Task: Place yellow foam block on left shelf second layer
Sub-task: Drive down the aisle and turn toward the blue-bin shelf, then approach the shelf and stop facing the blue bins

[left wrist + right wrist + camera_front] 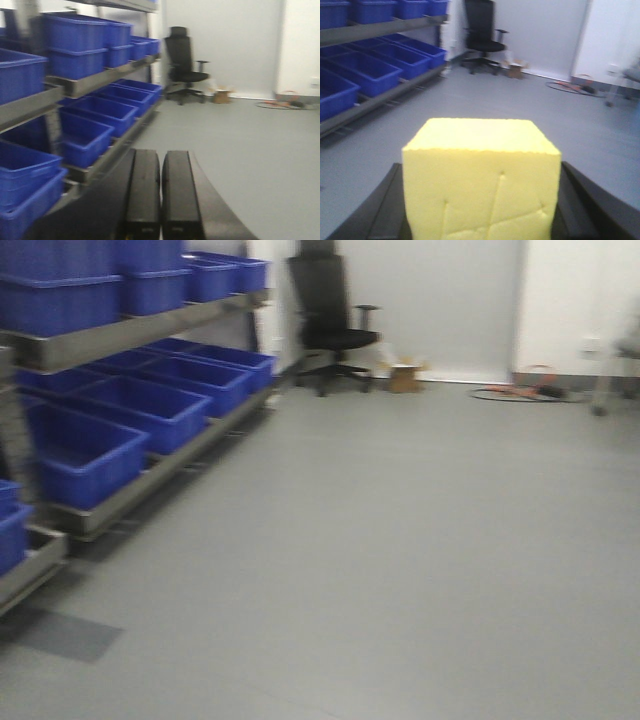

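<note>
Gripping the yellow foam block (480,170), our right claw (482,205) is clamped on its sides; our left claw (161,195) is clenched empty, near the shelf (97,81) of blue bins (75,35).

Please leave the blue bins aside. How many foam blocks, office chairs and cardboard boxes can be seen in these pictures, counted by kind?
yellow foam block: 1
black office chair: 1
cardboard box: 1
Total: 3
</note>
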